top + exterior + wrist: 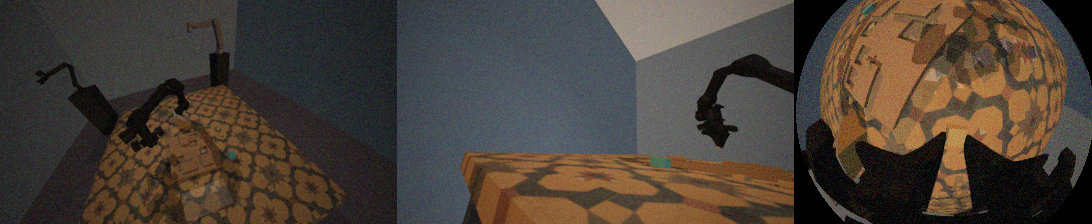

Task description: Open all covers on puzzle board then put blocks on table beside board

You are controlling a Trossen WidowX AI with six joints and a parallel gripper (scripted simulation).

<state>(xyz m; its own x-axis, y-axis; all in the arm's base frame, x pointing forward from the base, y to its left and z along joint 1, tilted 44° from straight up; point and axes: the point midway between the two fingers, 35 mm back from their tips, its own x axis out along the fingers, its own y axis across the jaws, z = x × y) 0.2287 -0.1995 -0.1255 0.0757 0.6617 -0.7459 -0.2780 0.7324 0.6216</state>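
Claw [149,141] [719,146] [955,137] pinches a yellowish block [719,147] [956,136], raised, left of the puzzle board [173,146] [747,168] [896,75] in the top view. Recommended: lower it upright onto patterned cloth beyond the board's edge, release only on contact, then retract straight up.

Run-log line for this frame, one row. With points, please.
gripper [135,146] [719,147] [955,137]: shut on small yellowish block | position: raised above table [270,172] [600,191] | teal block [232,155] [660,162] [869,9]: on table, beside board [191,157] [901,65]
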